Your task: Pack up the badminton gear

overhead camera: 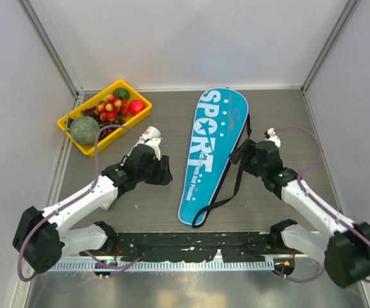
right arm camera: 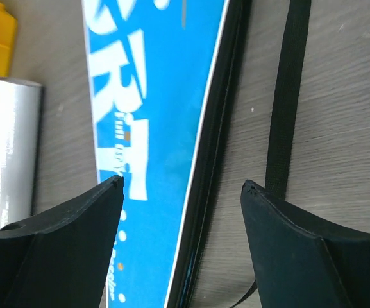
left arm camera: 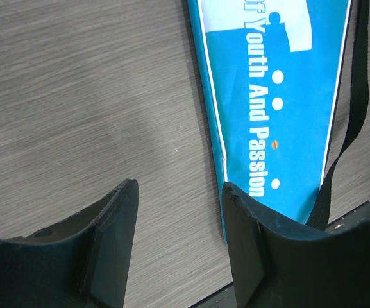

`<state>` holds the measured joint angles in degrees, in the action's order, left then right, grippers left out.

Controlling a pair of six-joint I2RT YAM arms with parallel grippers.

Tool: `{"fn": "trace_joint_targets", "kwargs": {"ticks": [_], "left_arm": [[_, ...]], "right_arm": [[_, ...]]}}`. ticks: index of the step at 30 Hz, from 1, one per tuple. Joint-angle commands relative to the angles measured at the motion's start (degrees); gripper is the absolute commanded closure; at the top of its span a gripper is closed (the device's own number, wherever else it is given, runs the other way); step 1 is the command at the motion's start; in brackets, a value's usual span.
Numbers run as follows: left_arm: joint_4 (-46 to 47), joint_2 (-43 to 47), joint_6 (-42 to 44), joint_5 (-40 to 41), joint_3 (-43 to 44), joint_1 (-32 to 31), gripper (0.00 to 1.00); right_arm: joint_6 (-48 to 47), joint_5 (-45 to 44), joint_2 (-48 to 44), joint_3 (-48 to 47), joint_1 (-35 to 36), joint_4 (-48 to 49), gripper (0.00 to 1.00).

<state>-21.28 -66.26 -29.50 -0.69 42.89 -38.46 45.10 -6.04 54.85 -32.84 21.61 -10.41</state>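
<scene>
Blue with white lettering, the "SPORT" racket bag (overhead camera: 211, 154) lies flat in the middle of the wood-grain table (overhead camera: 152, 205), its broad rounded end toward the far wall and its narrow end pointing back at the arm bases. A black strap (right arm camera: 281, 128) trails along its right side and loops past the narrow end. The left gripper (left arm camera: 178, 186) hangs low over bare tabletop just left of the bag's narrow end, fingers spread and nothing between them; its right-hand finger (left arm camera: 261, 244) sits close by the bag's edge. The right gripper (right arm camera: 181, 183) is on the other side, fingers released and standing wide, with the bag's dark right edge passing below the gap and the strap just beside its right-hand finger; it grips nothing. At the far left corner sits a yellow tray (overhead camera: 122, 131) heaped with small fruit (overhead camera: 111, 108) and one large green ball. From the right wrist a pale cylinder (right arm camera: 11, 147) shows left of the bag near the tray, though I cannot tell what it is.
</scene>
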Motion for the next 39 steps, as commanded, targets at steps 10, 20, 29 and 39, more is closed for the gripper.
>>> {"fn": "trace_joint_targets", "kwargs": {"ticks": [10,20,29,39], "left_arm": [[2.4,6.9,-0.3,-1.9,-4.4,2.3,0.41],[7.0,3.4,-3.2,-7.2,-5.3,3.3,0.41],[8.1,-1.1,0.9,-17.8,-0.8,4.1,0.33],[20.2,0.0,-2.3,-27.1,-5.1,3.6,0.28]], "right_arm": [[-0.4,15.5,27.1,0.8,-1.3,20.4,0.28],[2.1,12.0,31.1,1.8,3.7,20.6,0.72],[-3.6,12.1,16.8,-3.5,7.4,10.9,0.95],[3.0,9.3,4.9,-4.2,8.9,2.9,0.95]]}}
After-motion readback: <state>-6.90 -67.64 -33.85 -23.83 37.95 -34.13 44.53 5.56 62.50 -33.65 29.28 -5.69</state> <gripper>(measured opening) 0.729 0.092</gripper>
